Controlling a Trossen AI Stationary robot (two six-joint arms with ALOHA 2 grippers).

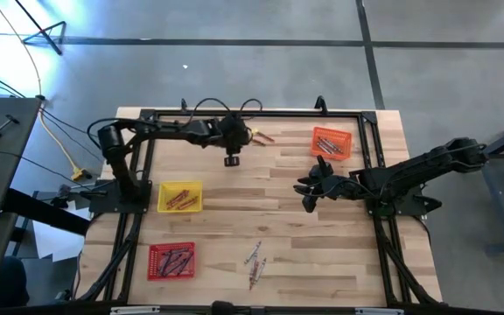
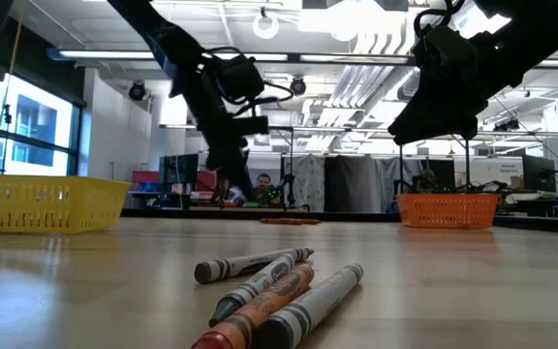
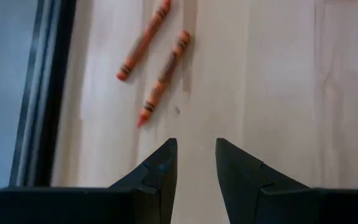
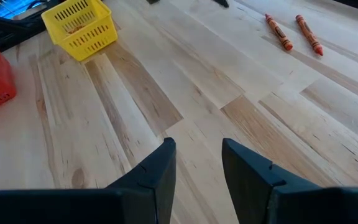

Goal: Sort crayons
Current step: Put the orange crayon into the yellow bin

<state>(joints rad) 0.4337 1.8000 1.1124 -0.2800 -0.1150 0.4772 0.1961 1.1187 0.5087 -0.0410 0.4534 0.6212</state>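
Observation:
Two orange crayons (image 1: 262,136) lie side by side on the wooden table near its far edge; in the left wrist view these crayons (image 3: 164,78) lie just beyond my fingertips. My left gripper (image 1: 232,159) hovers beside them, open, with nothing between its fingers (image 3: 196,155). Several more crayons (image 1: 254,261) lie loose near the front edge, close to the low camera (image 2: 260,291). My right gripper (image 1: 306,194) waits open above the table's right middle, empty (image 4: 197,162).
An orange tray (image 1: 332,142) with crayons stands at the far right. A yellow tray (image 1: 180,196) sits at the left middle and a red tray (image 1: 171,260) at the near left, both with crayons. Bare wood lies between them. A black frame (image 1: 252,113) borders the table.

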